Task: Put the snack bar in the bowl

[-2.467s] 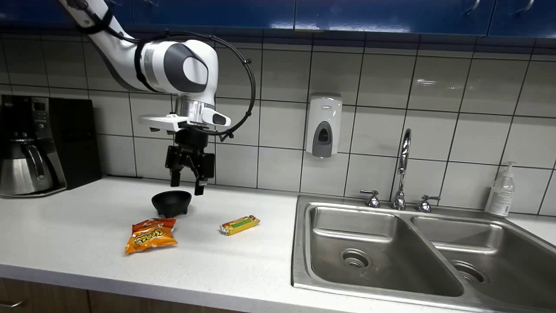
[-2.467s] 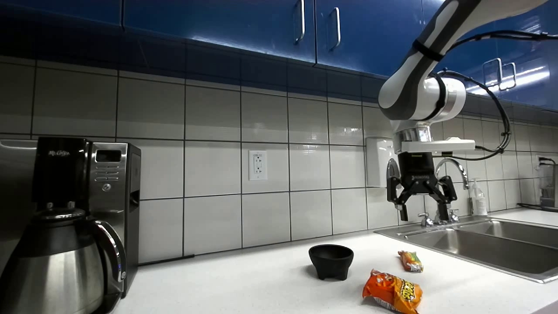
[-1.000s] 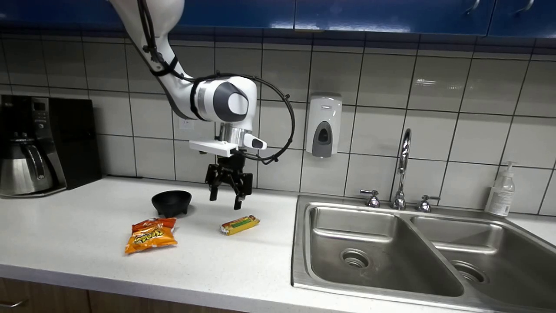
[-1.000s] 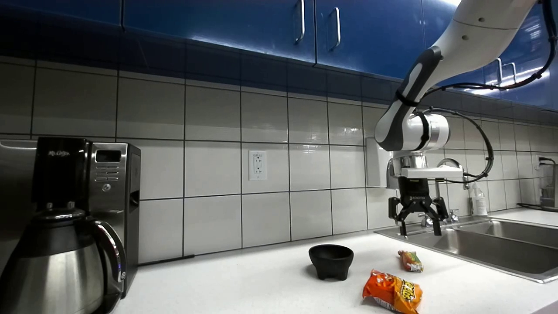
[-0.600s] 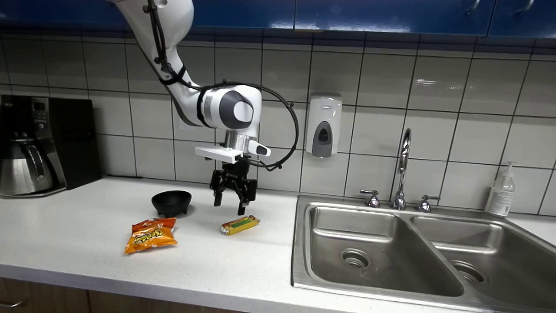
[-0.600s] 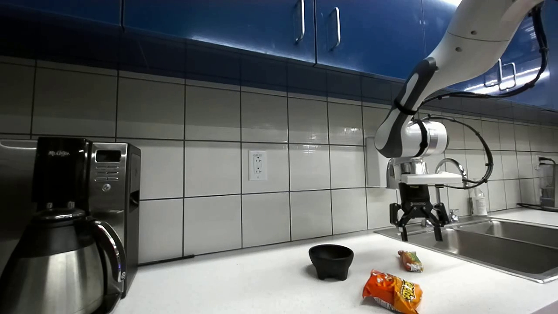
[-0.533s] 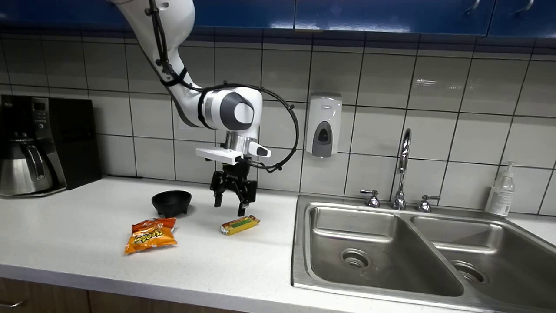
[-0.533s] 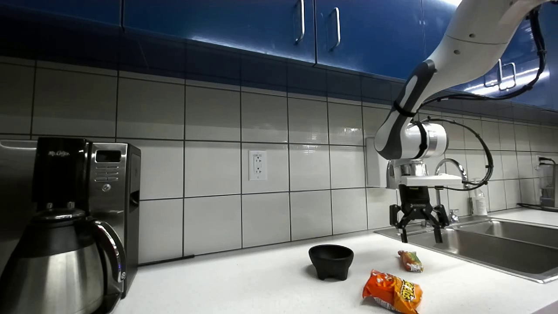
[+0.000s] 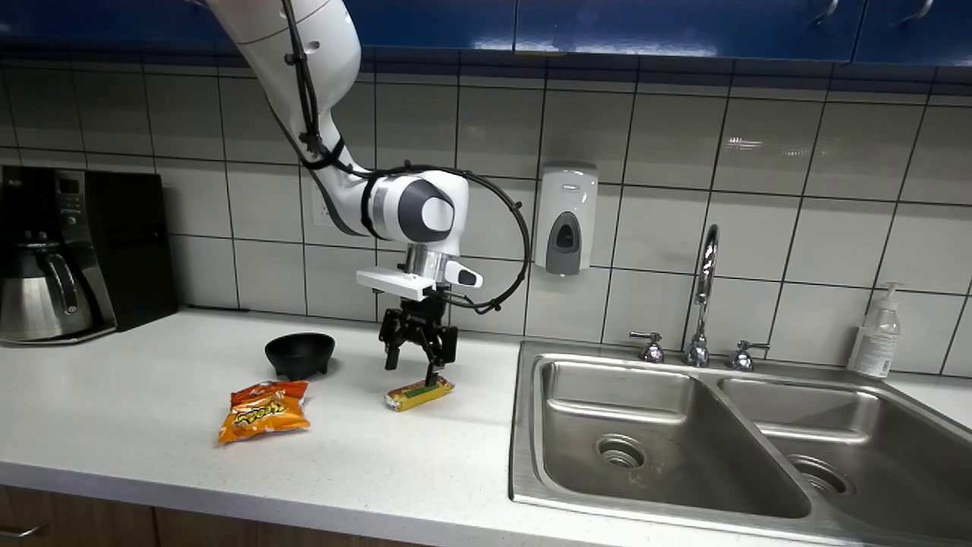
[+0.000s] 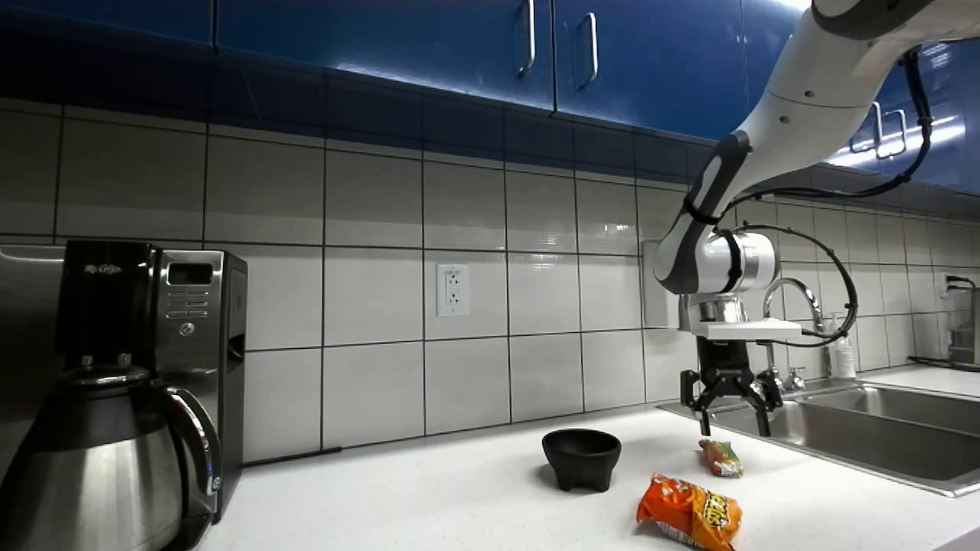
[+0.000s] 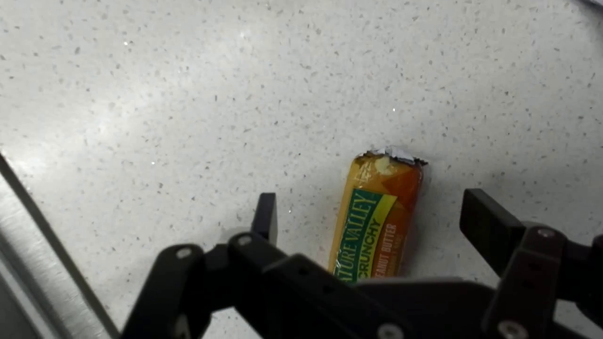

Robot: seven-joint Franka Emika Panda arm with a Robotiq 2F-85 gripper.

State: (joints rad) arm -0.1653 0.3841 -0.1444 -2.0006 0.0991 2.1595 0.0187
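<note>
The snack bar (image 9: 411, 396), in a yellow and orange wrapper with a green label, lies flat on the counter; it also shows in an exterior view (image 10: 722, 459). My gripper (image 9: 411, 368) is open and empty, pointing down just above the bar; it also shows in an exterior view (image 10: 734, 425). In the wrist view the bar (image 11: 377, 212) lies between the open fingertips (image 11: 370, 212), apart from both; its near end is hidden behind the gripper. The black bowl (image 9: 300, 355) stands upright on the counter, also in an exterior view (image 10: 582, 459); it is out of the wrist view.
An orange snack bag (image 9: 263, 415) lies in front of the bowl. The steel sink (image 9: 524, 433) is set into the counter beside the bar; its edge shows in the wrist view (image 11: 28, 263). A coffee maker (image 9: 125, 243) stands beyond the bowl, and a tiled wall (image 9: 486, 296) runs behind.
My open gripper has moved from near the bowl towards the sink side and down, over the snack bar. In the last half second it has come lower. The bar, bowl and bag have not moved.
</note>
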